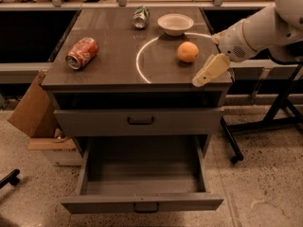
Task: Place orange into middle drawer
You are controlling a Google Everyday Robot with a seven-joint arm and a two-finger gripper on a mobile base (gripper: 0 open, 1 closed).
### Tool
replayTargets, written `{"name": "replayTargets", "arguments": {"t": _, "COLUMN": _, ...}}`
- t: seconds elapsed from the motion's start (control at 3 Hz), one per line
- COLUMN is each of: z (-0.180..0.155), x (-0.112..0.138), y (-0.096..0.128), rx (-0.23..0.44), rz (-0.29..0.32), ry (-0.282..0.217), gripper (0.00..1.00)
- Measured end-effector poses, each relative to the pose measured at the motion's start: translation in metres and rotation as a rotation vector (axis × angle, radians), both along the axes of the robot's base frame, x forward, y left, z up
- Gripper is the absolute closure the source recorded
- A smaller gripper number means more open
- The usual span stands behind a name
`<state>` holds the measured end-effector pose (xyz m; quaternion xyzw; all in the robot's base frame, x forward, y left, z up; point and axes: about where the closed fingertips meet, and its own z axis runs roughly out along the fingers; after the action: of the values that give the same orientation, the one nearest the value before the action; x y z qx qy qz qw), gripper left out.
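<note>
The orange (188,51) sits on the cabinet top, right of centre, just in front of the white bowl (175,23). The middle drawer (142,203) is pulled fully open below, and its inside shows nothing in it. My gripper (208,71) hangs at the end of the white arm over the top's right front corner. It is a little to the right of the orange and nearer the front, and does not touch it. It holds nothing.
A crushed red soda can (82,52) lies at the top's left. A green can (140,17) lies at the back. The upper drawer (140,121) is shut. A cardboard box (33,112) stands left of the cabinet, and a black stand's legs (265,122) are on the right.
</note>
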<state>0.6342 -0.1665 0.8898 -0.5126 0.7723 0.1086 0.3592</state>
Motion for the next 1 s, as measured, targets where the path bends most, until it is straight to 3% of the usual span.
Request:
{"name": "replayTargets", "arguments": {"t": 0.33, "z": 0.0, "x": 0.0, "y": 0.0, "rx": 0.0, "rz": 0.0, "ry": 0.0, "gripper": 0.0}}
{"name": "replayTargets", "arguments": {"t": 1.0, "z": 0.001, "x": 0.034, "y": -0.005, "rx": 0.133, "rz": 0.013, "ry": -0.069, "gripper": 0.0}}
